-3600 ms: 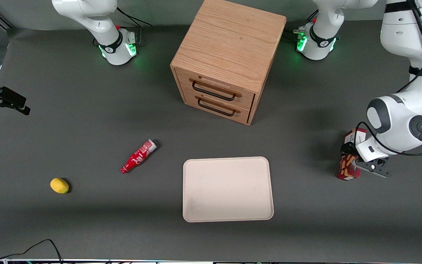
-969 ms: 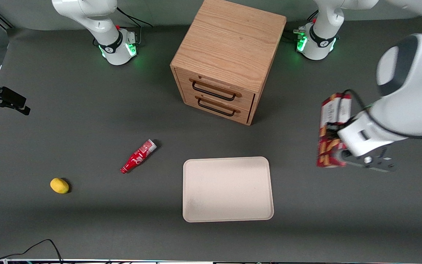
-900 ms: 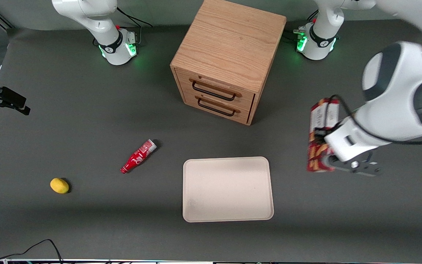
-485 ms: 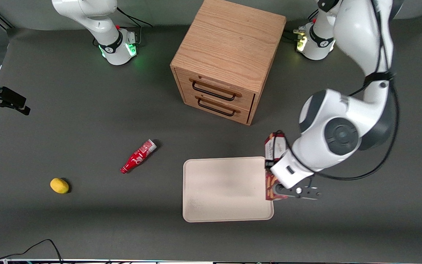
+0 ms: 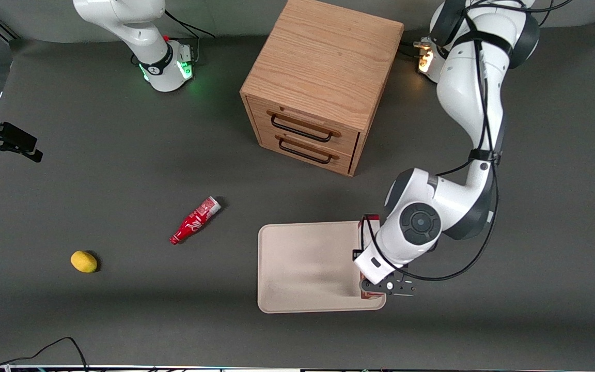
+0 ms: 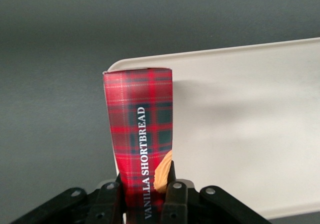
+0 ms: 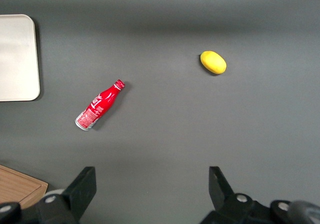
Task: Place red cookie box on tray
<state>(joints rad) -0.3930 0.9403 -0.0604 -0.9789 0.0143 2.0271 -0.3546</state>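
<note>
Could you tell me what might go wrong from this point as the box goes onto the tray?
1. The gripper, shut on the box, holds it over the tray's edge nearest the working arm, so a release here may leave it propped on the rim or off the tray.
2. The grip sits at one end of the long box, so it may swing or tip on release.

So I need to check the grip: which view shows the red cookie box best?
The left wrist view: the red cookie box shows much of its plaid side, clamped in the gripper above the tray. In the front view the arm hides most of the box. The right wrist view misses it.
</note>
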